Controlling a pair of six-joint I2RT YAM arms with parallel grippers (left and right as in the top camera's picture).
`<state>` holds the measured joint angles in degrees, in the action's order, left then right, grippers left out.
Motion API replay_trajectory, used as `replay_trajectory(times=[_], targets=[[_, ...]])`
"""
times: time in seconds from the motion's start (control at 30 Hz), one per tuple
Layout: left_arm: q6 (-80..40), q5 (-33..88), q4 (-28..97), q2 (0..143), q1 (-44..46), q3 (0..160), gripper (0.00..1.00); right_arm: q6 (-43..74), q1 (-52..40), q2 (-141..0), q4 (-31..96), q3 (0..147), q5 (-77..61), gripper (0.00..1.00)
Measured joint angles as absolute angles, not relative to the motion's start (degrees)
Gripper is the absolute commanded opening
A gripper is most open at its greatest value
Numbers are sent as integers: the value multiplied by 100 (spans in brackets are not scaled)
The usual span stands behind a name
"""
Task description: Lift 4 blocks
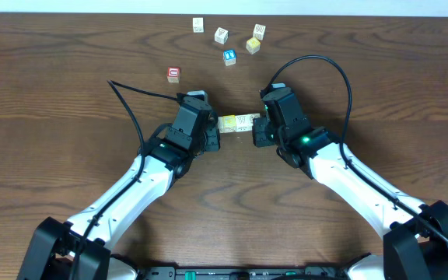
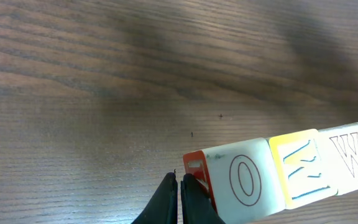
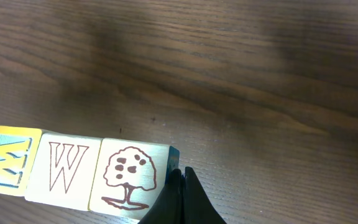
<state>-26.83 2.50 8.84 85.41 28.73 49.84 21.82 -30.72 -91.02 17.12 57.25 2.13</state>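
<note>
Btwn closed L pincer (image 2: 179, 185), R pincer (image 3: 178, 178), blocks (image 1: 238, 122) in row

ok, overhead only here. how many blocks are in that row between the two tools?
Observer: Four, end to end: the O block, the yellow M block, the W block and the tree block.
Operator: and how is each tool on it?
Observer: Neither has a block between its fingers. The left tool is shut, tips at the O block's red end face. The right tool is shut, tips at the tree block's outer end.
</note>
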Motion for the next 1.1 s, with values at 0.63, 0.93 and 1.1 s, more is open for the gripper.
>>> replay_trajectory(times=[0.63, 0.93, 1.1], targets=[[-2720, 233, 878, 8619, 2873, 4984, 7, 2171, -3072, -9229, 1605, 5725, 211, 1], [-2722, 239, 762, 8884, 2873, 4984, 7, 2171, -3072, -9373, 1605, 5725, 217, 1], [-2722, 239, 757, 8965, 2873, 4984, 7, 2174, -3072, -9474, 1599, 5725, 215, 1]])
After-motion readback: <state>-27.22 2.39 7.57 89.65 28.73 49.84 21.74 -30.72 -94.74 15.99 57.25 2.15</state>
